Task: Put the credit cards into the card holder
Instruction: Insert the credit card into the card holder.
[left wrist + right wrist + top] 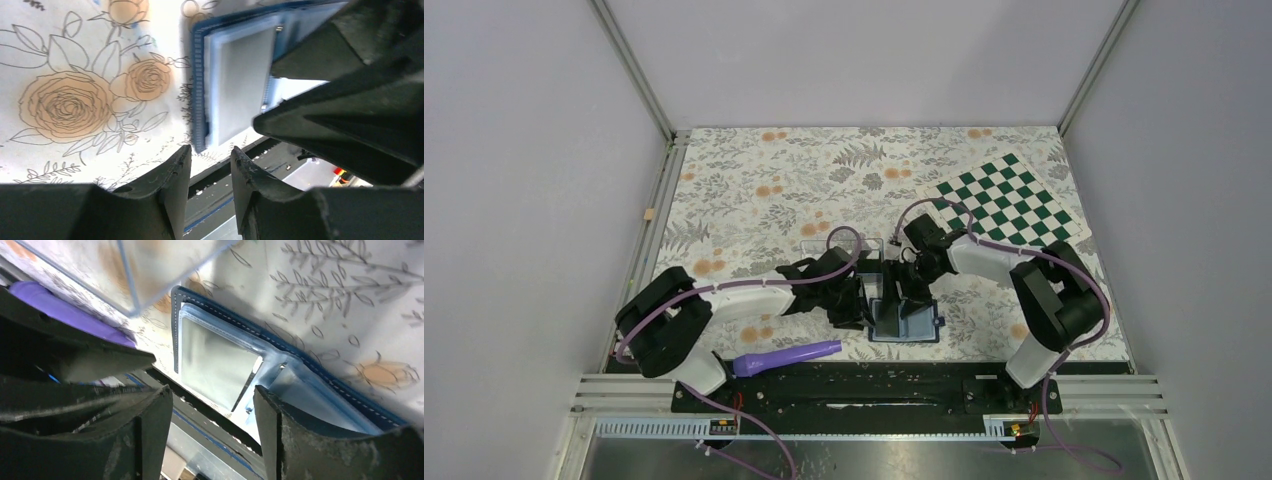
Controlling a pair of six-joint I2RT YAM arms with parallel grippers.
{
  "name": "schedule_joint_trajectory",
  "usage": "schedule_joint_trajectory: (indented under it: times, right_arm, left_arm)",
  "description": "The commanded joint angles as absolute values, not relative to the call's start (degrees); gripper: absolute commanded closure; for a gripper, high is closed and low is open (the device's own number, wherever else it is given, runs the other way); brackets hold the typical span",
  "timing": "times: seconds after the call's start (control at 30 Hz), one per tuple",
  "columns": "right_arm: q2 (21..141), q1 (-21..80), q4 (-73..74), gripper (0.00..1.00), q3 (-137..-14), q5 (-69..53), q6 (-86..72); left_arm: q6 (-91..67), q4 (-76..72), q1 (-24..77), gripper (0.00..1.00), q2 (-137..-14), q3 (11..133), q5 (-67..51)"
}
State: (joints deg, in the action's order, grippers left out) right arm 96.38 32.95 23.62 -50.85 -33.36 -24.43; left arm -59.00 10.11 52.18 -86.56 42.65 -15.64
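Left gripper (210, 156) and right gripper (212, 392) gape empty by the open card holder (215, 355), whose clear sleeves the wrist views show.

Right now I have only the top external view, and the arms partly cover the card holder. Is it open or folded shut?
Observer: Open. The right wrist view shows the card holder spread out, its clear sleeves exposed.
Operator: Is the right arm holding anything?
Observer: No. The right fingers stand apart, with only the near rail showing between them.
Operator: And the left?
Observer: The left fingers have a narrow gap with nothing in it, and sit beside a corner of the holder.
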Motion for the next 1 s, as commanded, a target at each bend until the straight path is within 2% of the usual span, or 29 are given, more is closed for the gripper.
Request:
schedule_joint_trajectory:
  times: [0.0,0.37,0.5,0.57,0.7,0.8,0.87,0.97]
  right_arm:
    - [93.06,33.93,32.19,0.32,-52.11,-26.33,-21.04]
    - [86.18,33.92,28.19,0.43,-49.60,-32.42,-23.63]
    - [84.06,33.63,28.47,0.46,-49.21,-30.39,-24.17]
    - [84.04,33.17,29.56,0.53,-48.63,-28.30,-23.44]
    - [85.08,32.06,30.53,0.79,-46.22,-24.86,-21.86]
    - [86.70,31.76,29.29,0.94,-44.00,-23.66,-21.37]
    - [88.47,31.65,28.15,1.00,-42.80,-23.46,-21.38]
    - [90.22,31.56,26.56,1.00,-41.44,-23.34,-21.67]
  left_arm:
    - [-58.09,11.51,52.21,0.65,-88.90,46.01,-13.40]
    - [-57.48,9.13,52.26,0.65,-87.90,47.64,-15.24]
    - [-57.15,8.47,52.23,0.64,-87.96,48.37,-16.00]
    - [-57.30,7.20,52.26,0.64,-88.55,48.53,-16.85]
    - [-58.33,3.92,52.21,0.64,-90.23,48.52,-18.53]
    - [-59.24,1.82,52.27,0.63,-91.82,48.77,-19.34]
    - [-59.50,0.99,52.28,0.63,-92.67,49.05,-19.63]
    - [-59.31,1.56,52.27,0.62,-93.85,49.81,-19.33]
